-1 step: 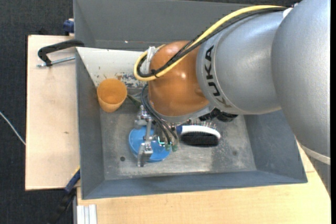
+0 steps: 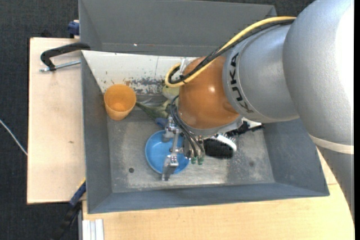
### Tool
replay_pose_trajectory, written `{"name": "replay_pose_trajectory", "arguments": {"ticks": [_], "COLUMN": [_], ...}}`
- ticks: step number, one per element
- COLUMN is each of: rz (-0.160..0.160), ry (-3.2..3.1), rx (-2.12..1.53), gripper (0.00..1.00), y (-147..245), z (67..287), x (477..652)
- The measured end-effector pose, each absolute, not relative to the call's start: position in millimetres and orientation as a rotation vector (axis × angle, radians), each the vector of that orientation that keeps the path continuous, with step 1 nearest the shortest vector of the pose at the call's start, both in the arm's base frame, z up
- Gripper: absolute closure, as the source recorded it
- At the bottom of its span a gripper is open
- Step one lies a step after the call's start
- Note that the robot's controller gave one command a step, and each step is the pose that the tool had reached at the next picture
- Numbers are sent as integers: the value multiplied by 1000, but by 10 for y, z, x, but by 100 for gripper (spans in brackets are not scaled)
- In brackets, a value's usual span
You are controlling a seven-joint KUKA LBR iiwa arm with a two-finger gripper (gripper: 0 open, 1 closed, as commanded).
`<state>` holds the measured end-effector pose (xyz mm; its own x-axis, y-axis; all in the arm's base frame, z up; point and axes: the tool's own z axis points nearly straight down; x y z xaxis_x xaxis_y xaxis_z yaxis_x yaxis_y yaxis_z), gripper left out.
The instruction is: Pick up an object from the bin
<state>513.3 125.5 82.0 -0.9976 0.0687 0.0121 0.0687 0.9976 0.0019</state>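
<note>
End effector is low in the grey metal bin, front-centre, right over a blue round shallow plastic dish. The dish lies flat on the bin floor near the front wall. Its left half is visible as a smooth, plain blue curved edge. Its right half is covered by the end effector's metal parts.

Can't tell whether the end effector is spread or pressed together, since the hardware overlaps itself from this angle. It looks like it touches the dish, but that's not certain.

The orange wrist cover and the yellow cable block the bin's middle and right rear.

Nearby:
- A black lumpy object sits just right of the end effector, partly under the wrist, shape unclear.
- A green strip-like item pokes out behind the dish, its far end hidden.
- An orange plastic cup stands upright at rear left, well apart from the dish.
</note>
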Motion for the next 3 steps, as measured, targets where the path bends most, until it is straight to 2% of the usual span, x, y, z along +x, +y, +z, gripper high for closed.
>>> {"name": "replay_pose_trajectory", "arguments": {"ticks": [1,2,3], "rz": [-5,-2,-3], "ry": [-3130,-3131,-3131], "rx": [-113,348,404], "gripper": [100,100,100], "y": [1245,1004,1044], "z": [816,1776,2572], "x": [5141,5165,5202]}}
